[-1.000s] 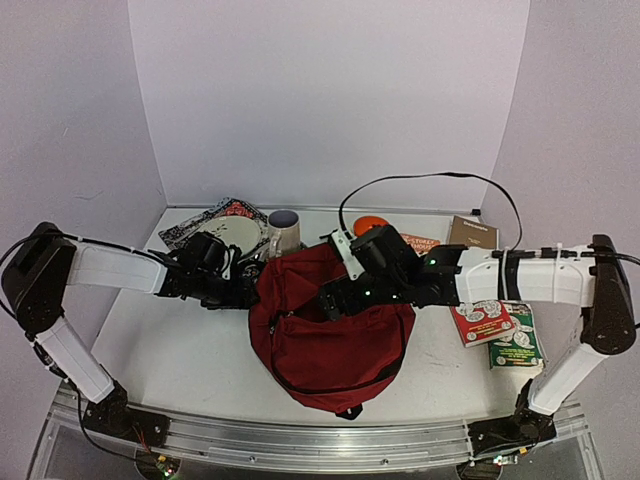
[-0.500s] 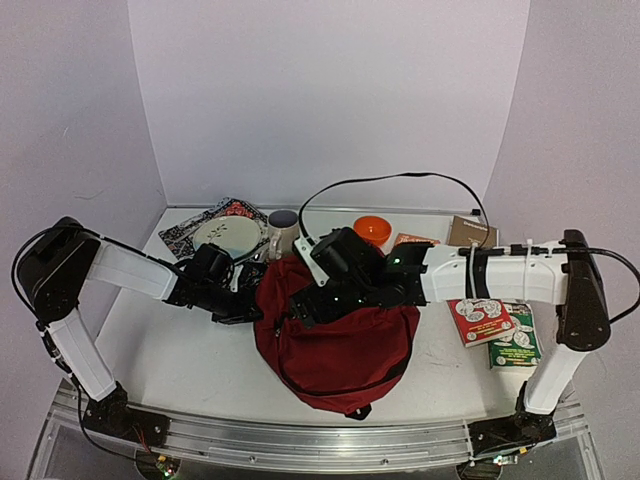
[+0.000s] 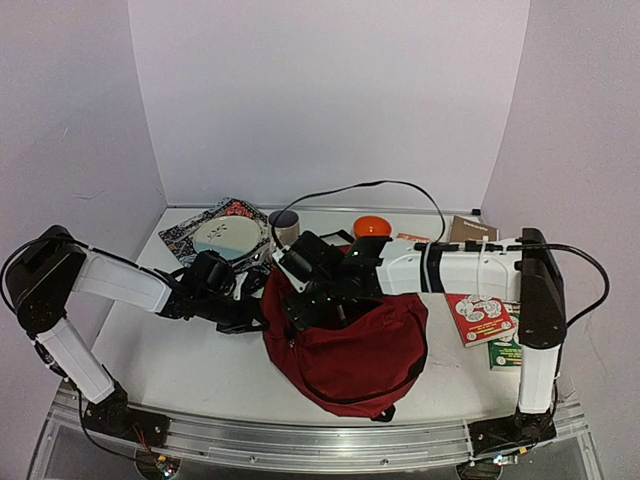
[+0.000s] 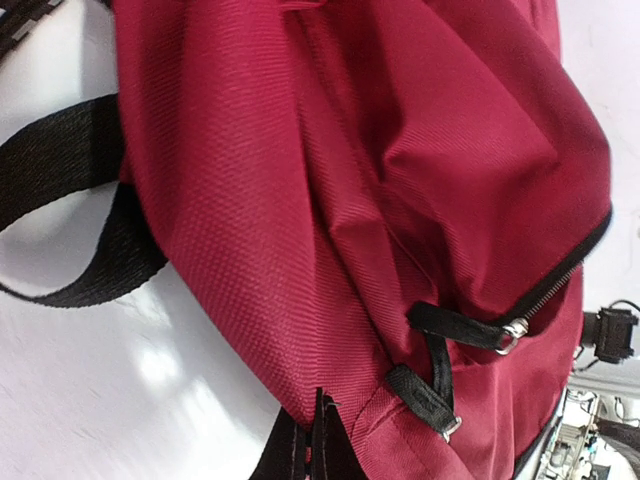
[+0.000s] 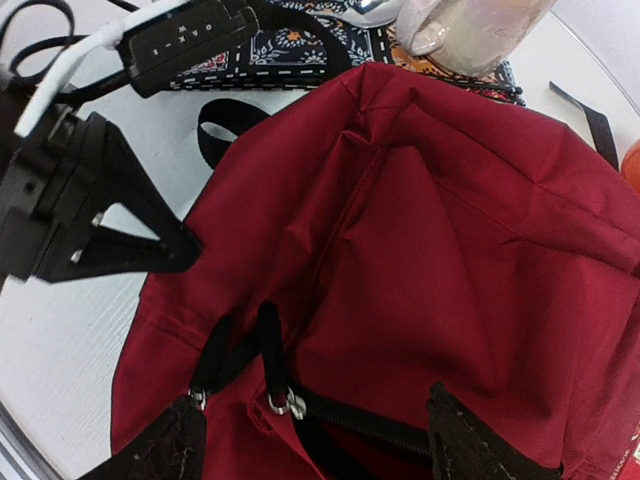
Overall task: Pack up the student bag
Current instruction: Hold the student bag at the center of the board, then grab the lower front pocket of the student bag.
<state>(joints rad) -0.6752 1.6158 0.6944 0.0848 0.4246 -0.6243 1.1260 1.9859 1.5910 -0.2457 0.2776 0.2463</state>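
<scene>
Student bag [image 3: 350, 345]: middle of the tabletop [image 3: 180, 350], towards its front edge.
Left jaws: clenched on the bag's left edge.
Right jaws: released, wide apart over the zip pulls [image 5: 282, 402].
Your nearer arm: the right; the pulls lie directly between its jaws.

student bag [image 5: 430, 250] partly covered, green book [image 3: 501, 352] half-hidden

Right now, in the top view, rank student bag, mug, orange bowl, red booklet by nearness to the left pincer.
1. student bag, gripped by the left pincer
2. mug, behind
3. orange bowl, back centre
4. red booklet, far right
</scene>
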